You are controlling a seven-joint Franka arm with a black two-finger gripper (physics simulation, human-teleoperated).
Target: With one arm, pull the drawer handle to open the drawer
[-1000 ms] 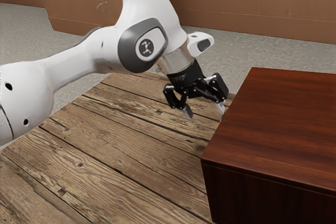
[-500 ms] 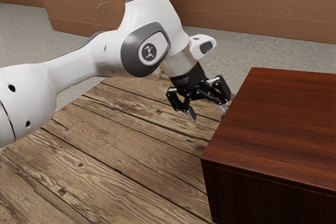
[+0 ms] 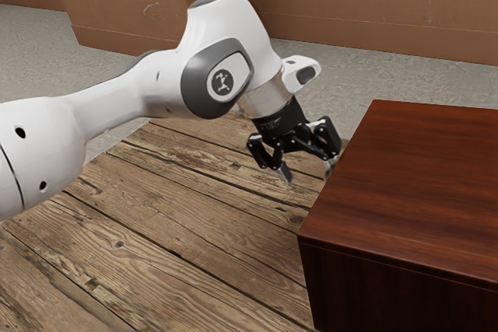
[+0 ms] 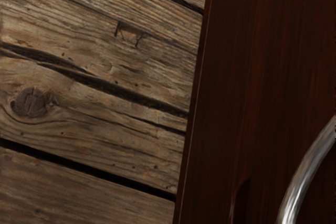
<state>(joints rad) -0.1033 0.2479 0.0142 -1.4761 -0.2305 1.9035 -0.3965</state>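
Closer to the red-brown wooden cabinet (image 3: 412, 176) the black two-finger gripper (image 3: 309, 165) has been brought, fingers held apart, empty; the curved silver handle (image 4: 307, 174) is seen nearby.

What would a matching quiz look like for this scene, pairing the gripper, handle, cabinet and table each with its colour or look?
Things:
1. gripper
2. handle
3. cabinet
4. table

Looks:
A. pale weathered planks
B. shiny silver metal
C. black, fingers apart
D. dark reddish wood

Pairs: 1-C; 2-B; 3-D; 4-A
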